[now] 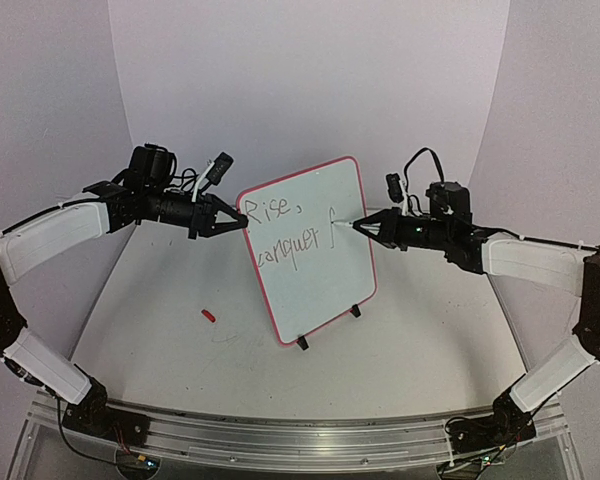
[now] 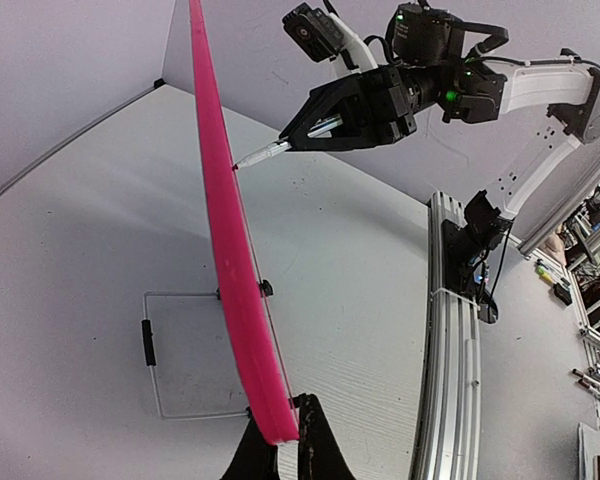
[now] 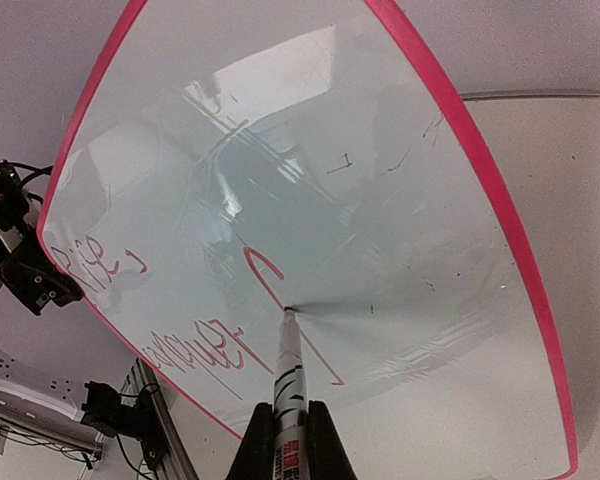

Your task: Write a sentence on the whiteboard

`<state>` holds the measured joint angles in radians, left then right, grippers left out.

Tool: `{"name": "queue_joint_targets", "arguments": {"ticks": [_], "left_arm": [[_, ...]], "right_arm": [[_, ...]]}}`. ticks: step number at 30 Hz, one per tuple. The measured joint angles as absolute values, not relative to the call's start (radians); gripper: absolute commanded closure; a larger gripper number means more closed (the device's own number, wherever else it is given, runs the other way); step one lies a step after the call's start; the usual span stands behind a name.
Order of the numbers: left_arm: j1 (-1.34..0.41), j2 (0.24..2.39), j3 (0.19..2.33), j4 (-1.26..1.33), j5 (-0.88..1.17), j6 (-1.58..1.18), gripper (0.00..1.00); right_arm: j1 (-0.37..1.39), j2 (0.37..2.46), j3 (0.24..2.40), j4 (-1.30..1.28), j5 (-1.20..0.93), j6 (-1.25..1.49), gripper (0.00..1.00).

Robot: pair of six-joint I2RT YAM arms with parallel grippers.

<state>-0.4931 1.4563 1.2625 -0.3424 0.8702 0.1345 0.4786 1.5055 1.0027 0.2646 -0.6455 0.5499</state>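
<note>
Here, the right pincer (image 3: 280, 432) is clenched on a marker (image 3: 288, 375), its two fingers closed on either side of the barrel. The marker's tip touches the whiteboard (image 1: 325, 285) just right of the lettering. The left pincer (image 2: 280, 445) is clamped on the whiteboard's red rim at its left edge, with one finger on each face (the left wrist view shows the board edge-on). The whiteboard stands upright on small black feet (image 1: 302, 344) near the middle of the counter (image 1: 420, 340), between the two arms, with its written face toward the near side. The sentence (image 1: 292, 238) fills the upper left of the board in two lines: "Rise," above and "conquer" below, with a single "f" at the marker tip. A small red piece (image 1: 209, 314) lies on the counter left of the board, well apart from it.
</note>
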Motion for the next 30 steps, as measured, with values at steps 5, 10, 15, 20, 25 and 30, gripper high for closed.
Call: {"name": "queue_joint_targets", "arguments": {"ticks": [5, 10, 15, 20, 25, 30], "left_arm": [[-0.493, 1.456, 1.262, -0.342, 0.868, 0.134, 1.0], [-0.493, 1.456, 1.262, -0.342, 0.868, 0.134, 1.0], [-0.493, 1.456, 1.262, -0.343, 0.868, 0.134, 1.0], [-0.493, 1.456, 1.262, -0.343, 0.868, 0.134, 1.0], [-0.493, 1.456, 1.262, -0.343, 0.867, 0.134, 1.0], [-0.493, 1.456, 1.262, -0.343, 0.863, 0.132, 1.0]], "right_arm": [[0.479, 1.505, 1.003, 0.265, -0.625, 0.55, 1.0], [0.479, 1.505, 1.003, 0.264, -0.621, 0.55, 1.0], [0.479, 1.506, 1.005, 0.259, -0.627, 0.548, 1.0], [0.484, 1.509, 1.022, 0.234, -0.638, 0.538, 1.0], [0.499, 1.525, 1.044, 0.217, -0.649, 0.524, 1.0], [0.511, 1.537, 1.053, 0.208, -0.654, 0.52, 1.0]]}}
